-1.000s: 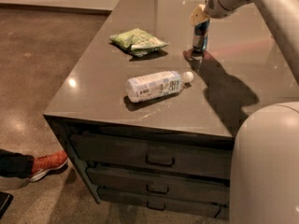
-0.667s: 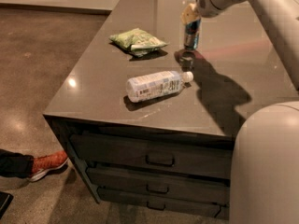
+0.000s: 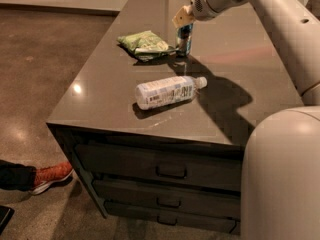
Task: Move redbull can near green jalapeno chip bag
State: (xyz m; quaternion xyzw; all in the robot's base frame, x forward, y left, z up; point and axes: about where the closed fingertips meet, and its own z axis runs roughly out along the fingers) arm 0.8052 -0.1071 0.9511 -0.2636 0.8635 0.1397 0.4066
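Two fingers of the gripper (image 3: 183,22) were clamped on the top of the redbull can (image 3: 184,40), which stood upright directly below them, at or just above the dark countertop (image 3: 250,54). Just left of the fingers in the view lay the green jalapeno chip bag (image 3: 143,42), close beside the can. Nearer the camera than the fingers, a clear water bottle (image 3: 167,91) lay on its side.

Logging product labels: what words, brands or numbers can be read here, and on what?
water bottle label: dark print, too blurred to read.
green jalapeno chip bag: nothing legible.
redbull can, held at its top by the hand: markings unreadable.
No text can be quoted.
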